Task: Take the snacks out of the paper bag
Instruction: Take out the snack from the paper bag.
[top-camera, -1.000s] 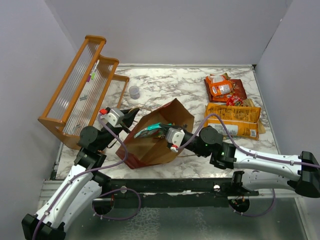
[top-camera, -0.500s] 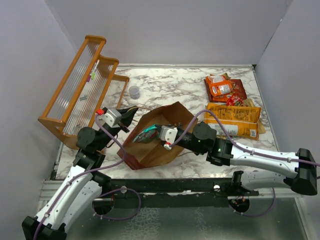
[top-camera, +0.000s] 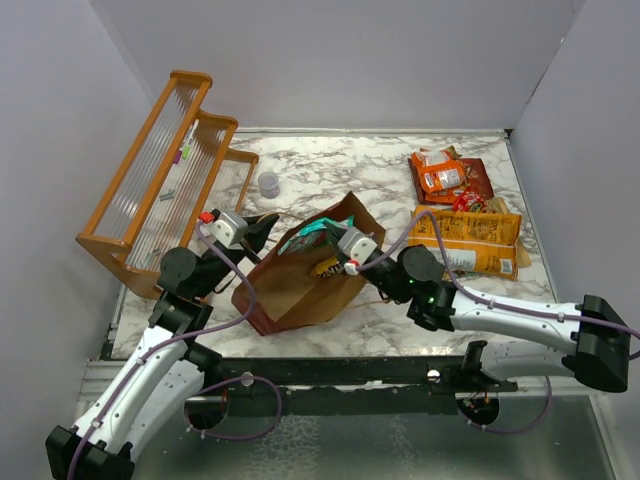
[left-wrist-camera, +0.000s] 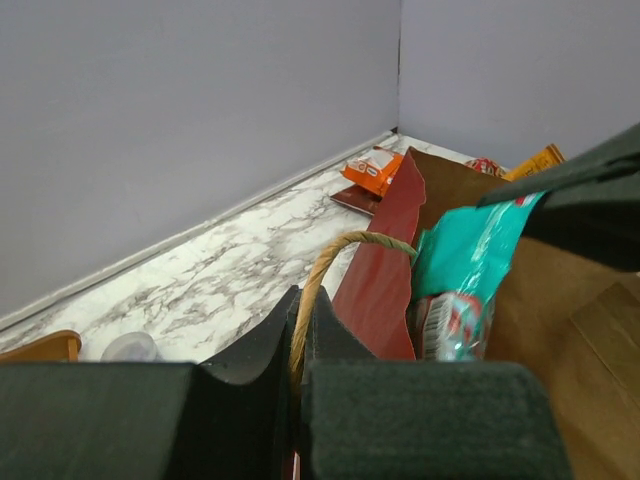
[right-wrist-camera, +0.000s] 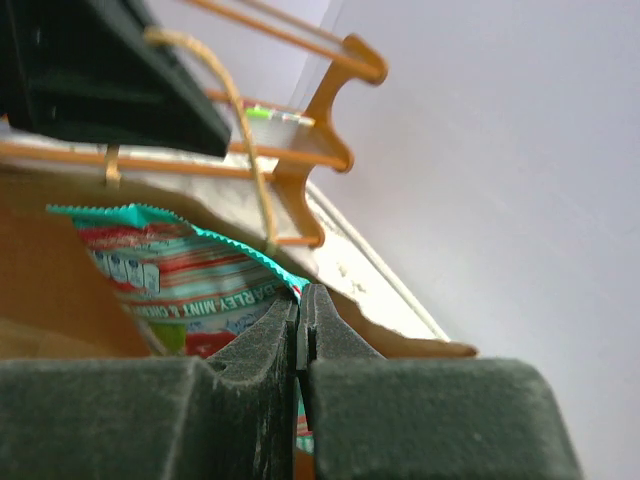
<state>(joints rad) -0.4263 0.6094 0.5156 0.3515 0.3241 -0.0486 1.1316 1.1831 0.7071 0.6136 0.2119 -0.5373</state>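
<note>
Right claw (right-wrist-camera: 302, 303) clamped on teal packet (right-wrist-camera: 185, 290); left claw (left-wrist-camera: 300, 312) gripping paper bag handle (left-wrist-camera: 347, 239).

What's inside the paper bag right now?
A teal packet pokes out of the paper bag, pinched by the right gripper; a yellow packet lies deeper in the bag.

We read "BARLEY-MINT &" on the teal packet (right-wrist-camera: 185, 288); lettering on the orange packet (top-camera: 440, 176) is too small for us to read.

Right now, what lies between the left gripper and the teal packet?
In the left wrist view, the paper bag's red wall stands between the left gripper, shut on its handle, and the teal packet.
</note>
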